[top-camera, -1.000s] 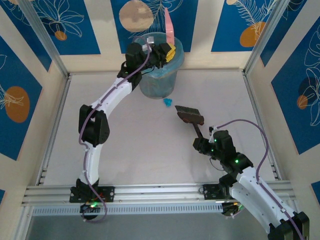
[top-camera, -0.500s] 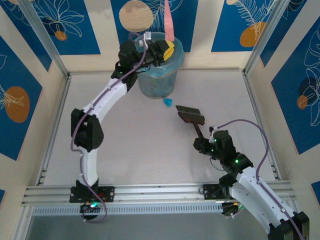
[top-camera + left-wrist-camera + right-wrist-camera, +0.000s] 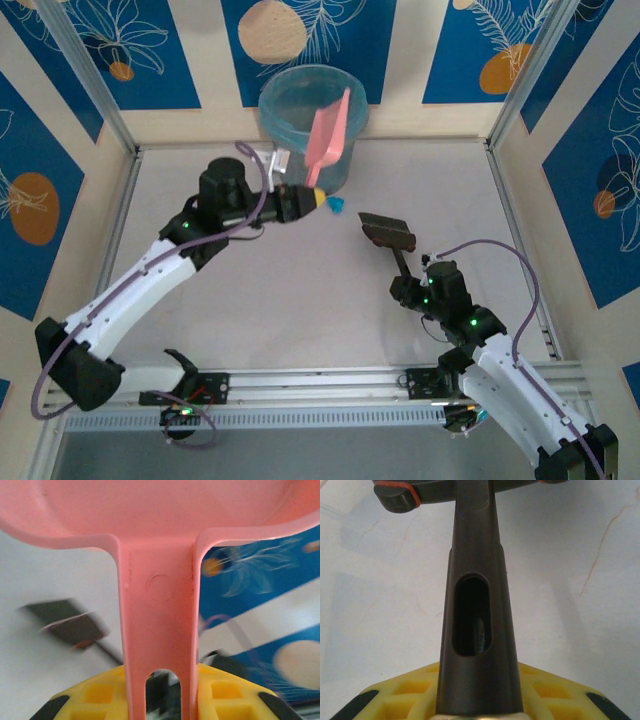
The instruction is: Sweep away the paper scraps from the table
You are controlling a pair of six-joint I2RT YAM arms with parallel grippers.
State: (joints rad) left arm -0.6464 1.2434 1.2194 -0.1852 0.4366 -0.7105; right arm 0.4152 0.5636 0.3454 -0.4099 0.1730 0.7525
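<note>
My left gripper [image 3: 308,198] is shut on the handle of the pink dustpan [image 3: 327,140], whose scoop rises in front of the blue bucket [image 3: 300,100]. In the left wrist view the dustpan handle [image 3: 157,625] runs up from between my yellow fingers [image 3: 95,695]. One cyan paper scrap [image 3: 337,206] lies on the table [image 3: 250,300] just right of the left gripper. My right gripper [image 3: 408,284] is shut on the handle of the dark brush [image 3: 386,232], whose head rests on the table right of the scrap. In the right wrist view the brush handle [image 3: 476,615] is clamped between the fingers [image 3: 405,695].
The blue bucket stands at the table's back edge, against the patterned wall. Aluminium rails [image 3: 320,385] border the table at the front and sides. The left arm [image 3: 150,275] stretches across the left half of the table.
My left arm has drawn back from the bucket's rim and stayed high over the table, bringing the dustpan in front of the bucket. The right arm and brush have hardly moved.
</note>
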